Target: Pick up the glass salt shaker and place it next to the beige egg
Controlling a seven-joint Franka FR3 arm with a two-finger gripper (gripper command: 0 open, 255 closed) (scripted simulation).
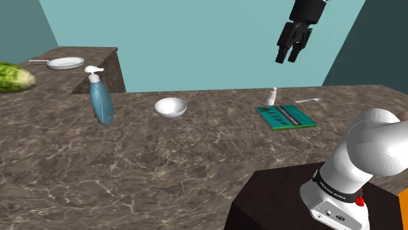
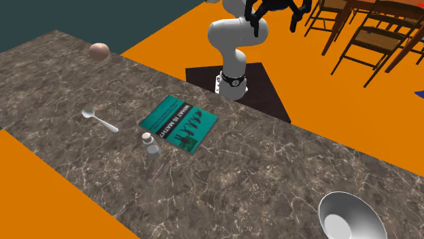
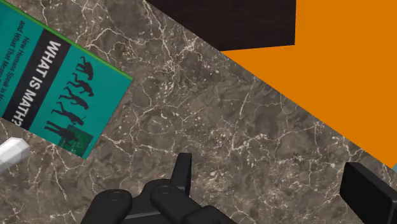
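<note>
The marbled table (image 1: 163, 157) carries a teal book (image 2: 179, 123). High above, the jaws hang spread and empty; best lower them straight over the upright salt shaker (image 2: 150, 145) just beside the book, closing below its cap. The egg (image 2: 99, 50) lies well apart.

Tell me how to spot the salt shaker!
Find the teal book on the marbled counter. Beside it, on the spoon's side, stands the shaker. It is small, clear and upright with a pale cap; the spoon lies flat.
</note>
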